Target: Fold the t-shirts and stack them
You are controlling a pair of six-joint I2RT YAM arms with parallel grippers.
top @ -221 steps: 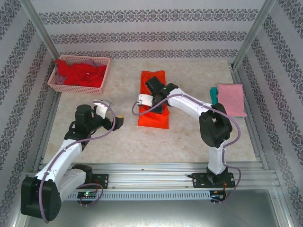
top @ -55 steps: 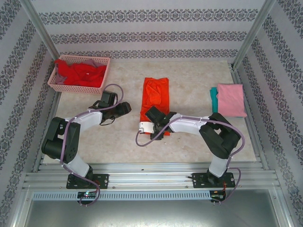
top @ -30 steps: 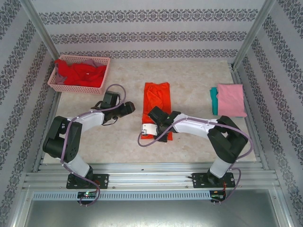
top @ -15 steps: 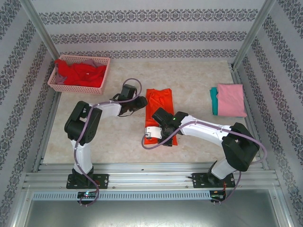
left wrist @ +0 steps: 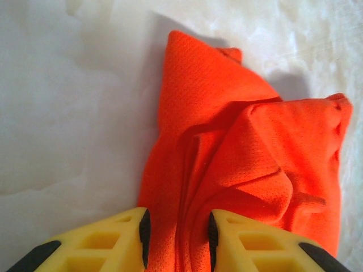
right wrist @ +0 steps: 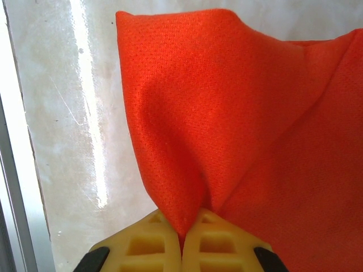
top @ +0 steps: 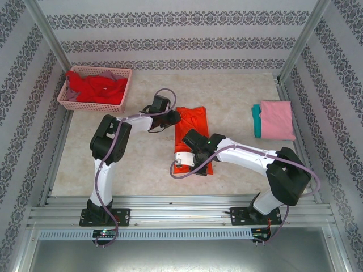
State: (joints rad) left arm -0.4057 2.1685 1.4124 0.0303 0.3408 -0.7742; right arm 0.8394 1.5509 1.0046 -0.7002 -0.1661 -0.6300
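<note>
Together, left pincer (left wrist: 177,241) and right pincer (right wrist: 181,238) each pinch the orange t-shirt (top: 193,120).

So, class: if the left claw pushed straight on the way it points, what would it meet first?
The bright orange mesh cloth t-shirt. A fold of it sits inside the left claw, and the rest of the shirt lies directly ahead, so it probably meets nothing else first.

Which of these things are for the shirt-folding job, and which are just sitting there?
For the job:
- orange t-shirt, being folded now
- pink t-shirt, already folded
- teal t-shirt, peeking out beside the pink one
- red t-shirts and grey t-shirt, waiting in the basket

Just lying about:
- pink basket, it just holds the shirts
- table
</note>
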